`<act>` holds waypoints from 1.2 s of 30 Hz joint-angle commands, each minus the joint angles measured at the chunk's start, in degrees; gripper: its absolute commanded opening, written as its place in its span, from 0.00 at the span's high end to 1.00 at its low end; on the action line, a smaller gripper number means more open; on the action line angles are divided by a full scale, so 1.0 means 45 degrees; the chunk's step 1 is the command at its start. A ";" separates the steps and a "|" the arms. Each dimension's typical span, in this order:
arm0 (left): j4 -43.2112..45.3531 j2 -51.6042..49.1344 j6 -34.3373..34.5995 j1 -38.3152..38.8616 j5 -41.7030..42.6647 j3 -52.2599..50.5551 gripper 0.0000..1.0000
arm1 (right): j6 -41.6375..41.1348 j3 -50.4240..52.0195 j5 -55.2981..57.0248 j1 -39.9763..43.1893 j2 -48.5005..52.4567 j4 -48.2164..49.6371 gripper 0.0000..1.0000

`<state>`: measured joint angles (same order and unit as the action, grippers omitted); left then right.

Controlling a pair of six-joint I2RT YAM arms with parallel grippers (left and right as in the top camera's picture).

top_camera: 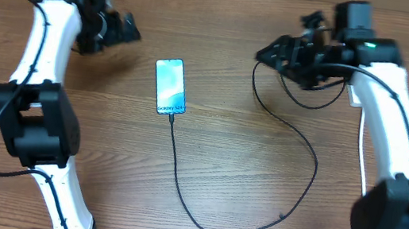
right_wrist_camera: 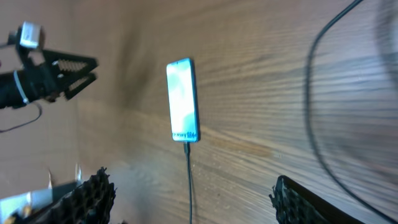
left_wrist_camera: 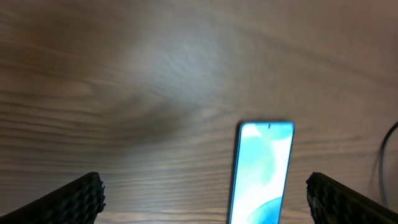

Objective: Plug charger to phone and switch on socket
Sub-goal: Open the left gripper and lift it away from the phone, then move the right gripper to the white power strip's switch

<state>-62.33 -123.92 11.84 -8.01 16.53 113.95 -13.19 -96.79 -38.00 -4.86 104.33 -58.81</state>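
Below the phone [top_camera: 170, 86], the charger [top_camera: 175, 155] loops across the table [top_camera: 239, 39]

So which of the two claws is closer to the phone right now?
The left. The left gripper sits a short way off the phone, beyond its far corner, open. The right gripper is farther away on the opposite side, also open and empty.

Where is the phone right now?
Overhead, the phone lies screen-up on the table just left of centre, nearer the left gripper, with the charger cable meeting its Galaxy-labelled short edge.
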 commanded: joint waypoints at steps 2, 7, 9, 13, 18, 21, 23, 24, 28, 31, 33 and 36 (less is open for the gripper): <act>-0.0223 0.0092 -0.0010 -0.0432 -0.0573 0.1069 0.00 | 0.0627 -0.0379 0.0243 0.0957 -0.1098 -0.0408 0.20; -0.0102 0.0087 -0.0010 -0.0471 -0.0573 0.1039 0.00 | 0.0976 -0.0379 0.0243 0.1851 -0.1234 -0.1010 0.20; -0.0102 0.0087 -0.0010 -0.0471 -0.0573 0.1039 0.00 | 0.1064 -0.0379 0.0311 0.2161 -0.1234 -0.1200 0.20; -0.0102 0.0087 -0.0010 -0.0466 -0.0573 0.1039 0.00 | 0.1064 -0.0379 0.0986 0.2458 -0.1234 -0.1438 0.20; -0.0102 0.0087 -0.0010 -0.0466 -0.0573 0.1039 0.00 | 0.1049 -0.0379 0.3283 0.2458 -0.1229 -0.1962 0.13; -0.0102 0.0087 -0.0010 -0.0466 -0.0573 0.1039 0.00 | 0.1049 -0.0379 0.3793 0.2458 -0.1229 -0.1953 0.09; -0.0102 0.0087 -0.0010 -0.0466 -0.0573 0.1039 0.00 | 0.1044 -0.0379 0.4133 0.2458 -0.1229 -0.1953 0.07; -0.0102 0.0087 -0.0010 -0.0466 -0.0573 0.1039 0.00 | 0.1039 -0.0379 0.4391 0.2458 -0.1214 -0.1928 0.07; -0.0102 0.0087 -0.0010 -0.0461 -0.0573 0.1039 0.00 | 0.0083 -0.0374 0.6033 0.2458 -0.1010 -0.1666 0.06; -0.0102 0.0087 -0.0010 -0.0461 -0.0573 0.1039 0.00 | -0.0573 -0.0374 0.6290 0.2550 -0.0612 -0.1273 0.06; -0.0102 0.0087 -0.0010 -0.0466 -0.0573 0.1039 0.00 | -0.1107 -0.0374 0.6285 0.2764 -0.0238 -0.0962 0.06; -0.0102 0.0087 -0.0010 -0.0466 -0.0573 0.1039 0.00 | -0.1511 -0.0374 0.5916 0.3269 0.0257 -0.0345 0.06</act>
<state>-62.78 -123.85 11.86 -10.50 14.31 117.93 -15.94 -97.41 -12.40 7.33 102.61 -61.84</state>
